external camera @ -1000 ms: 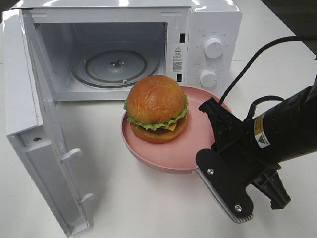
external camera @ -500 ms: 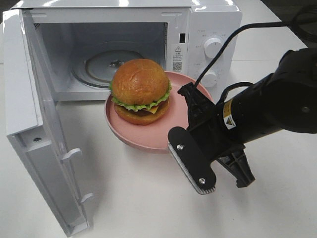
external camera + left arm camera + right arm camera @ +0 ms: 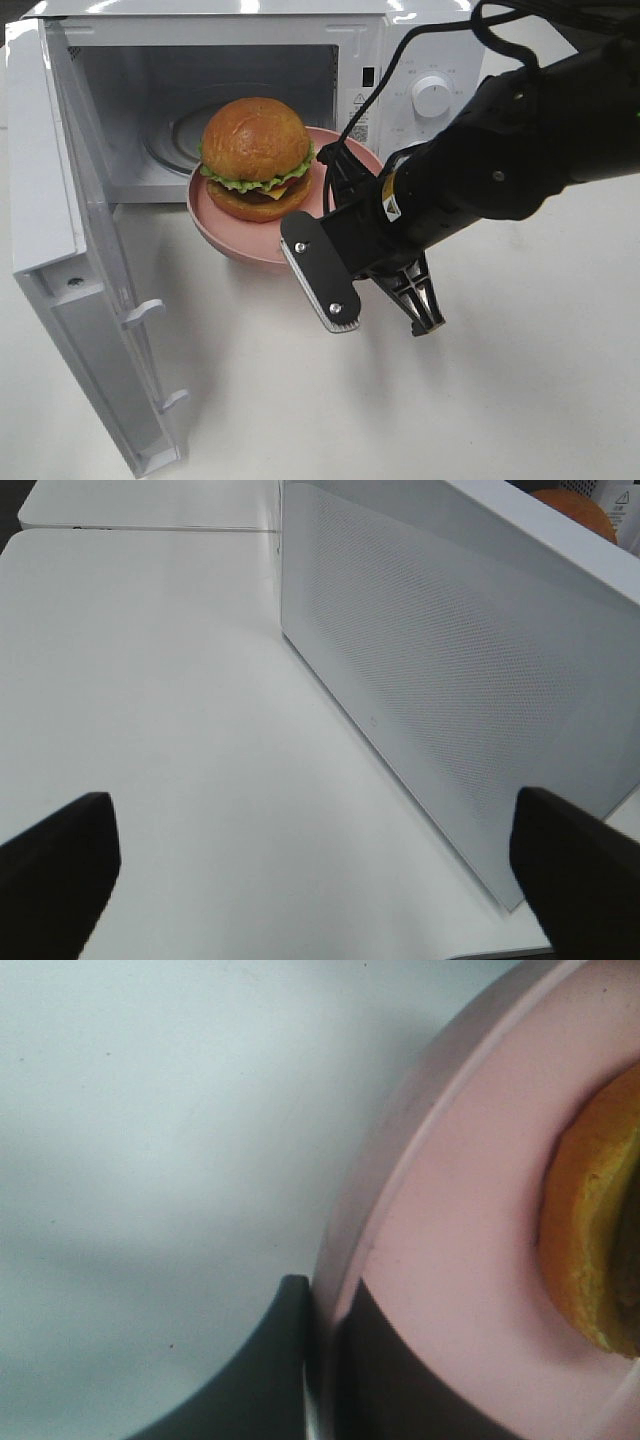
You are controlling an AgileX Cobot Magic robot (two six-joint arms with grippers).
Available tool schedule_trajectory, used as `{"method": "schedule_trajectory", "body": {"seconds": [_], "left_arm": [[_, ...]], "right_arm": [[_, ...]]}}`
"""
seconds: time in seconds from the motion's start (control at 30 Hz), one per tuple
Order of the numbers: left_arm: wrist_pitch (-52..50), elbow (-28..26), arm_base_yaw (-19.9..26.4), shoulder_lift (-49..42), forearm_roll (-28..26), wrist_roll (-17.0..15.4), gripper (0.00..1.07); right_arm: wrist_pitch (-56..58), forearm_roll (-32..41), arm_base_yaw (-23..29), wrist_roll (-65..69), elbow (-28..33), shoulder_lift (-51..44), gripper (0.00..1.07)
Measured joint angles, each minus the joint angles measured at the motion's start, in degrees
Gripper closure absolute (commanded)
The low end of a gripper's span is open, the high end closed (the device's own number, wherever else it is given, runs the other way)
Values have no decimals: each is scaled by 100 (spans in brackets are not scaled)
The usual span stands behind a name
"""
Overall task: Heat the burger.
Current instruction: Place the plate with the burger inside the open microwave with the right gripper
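Left of burger and plate, microwave door seemingly stands clear.

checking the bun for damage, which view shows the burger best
Exterior high: the whole burger shows, bun to patty, on the pink plate. Right wrist catches only a blurred bun edge; left wrist only a sliver of bun past the microwave door.
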Motion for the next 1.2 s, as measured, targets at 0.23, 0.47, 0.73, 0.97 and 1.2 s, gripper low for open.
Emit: {"method": "schedule_trajectory", "body": {"seconds": [0.23,0.47,0.73,0.97,1.2], "left_arm": [[0,0,0,0,0,0,8],[0,0,0,0,0,0,8],[0,0,0,0,0,0,8],[0,0,0,0,0,0,8],[0,0,0,0,0,0,8]], "right_arm": [[229,0,0,17,-504,355,107],[372,6,0,17,-888,590,107],[842,-11,11,11,-1639,980,107],[940,-17,11,160,-2143,1272,107],[1008,-166,11,808,-2785,1662,107]]}}
